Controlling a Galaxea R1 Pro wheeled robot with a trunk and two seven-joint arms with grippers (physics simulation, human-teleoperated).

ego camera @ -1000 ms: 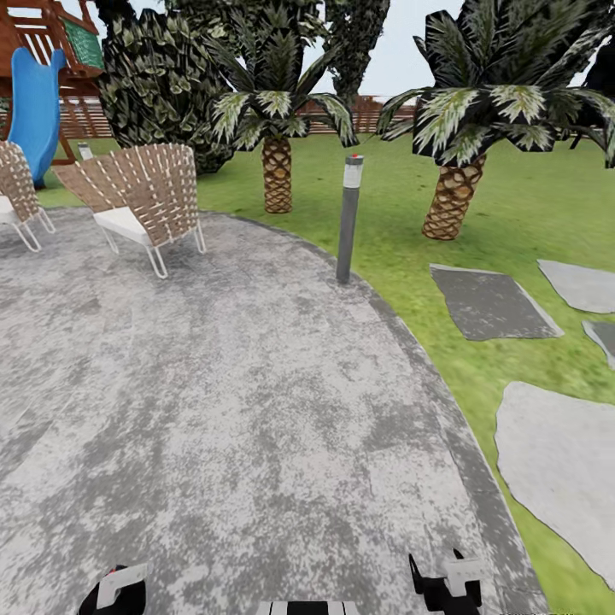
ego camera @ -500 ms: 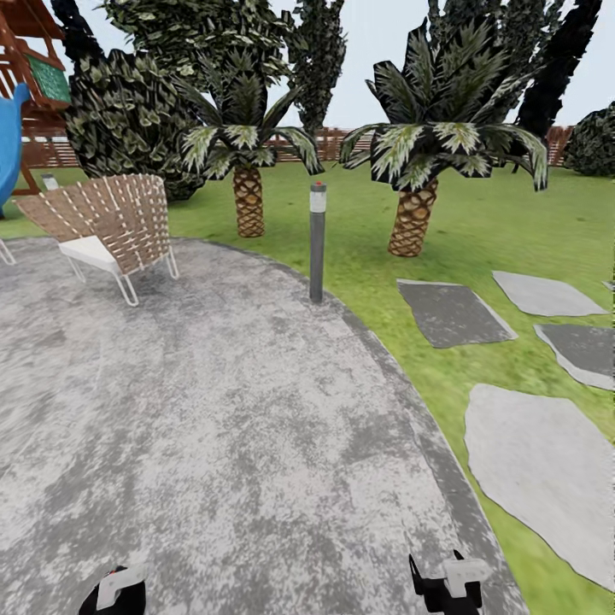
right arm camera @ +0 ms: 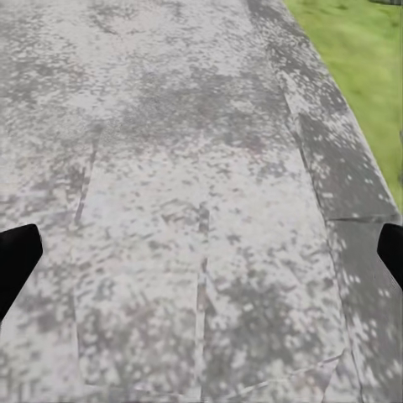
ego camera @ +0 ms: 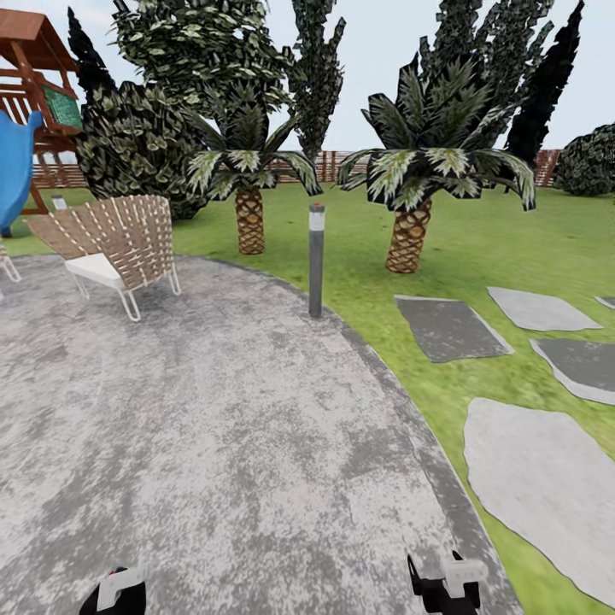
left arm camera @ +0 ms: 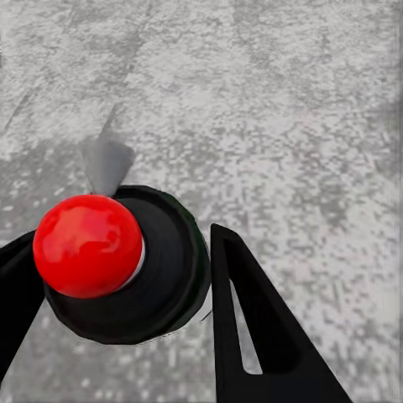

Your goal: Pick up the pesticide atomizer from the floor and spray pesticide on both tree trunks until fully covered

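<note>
A red-capped black object (left arm camera: 117,260), probably the pesticide atomizer seen from above, is clasped between the left gripper (left arm camera: 126,285) fingers, carried low for travel. The right gripper (right arm camera: 201,252) is spread wide and empty over the grey paving (ego camera: 213,427). Ahead stand short palms (ego camera: 410,205), bushes and tall dark trees (no grey-tan trunks), so driving remains.

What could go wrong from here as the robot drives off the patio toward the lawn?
The grey bollard light stands at the patio's edge, roughly ahead; driving straight on might clip it. The woven chair sits close on the left, so a wide left turn could catch it. The left gripper seems to hold a black object with a red ball between its fingers; a bump over the paving edge or stepping stones might loosen it.
</note>
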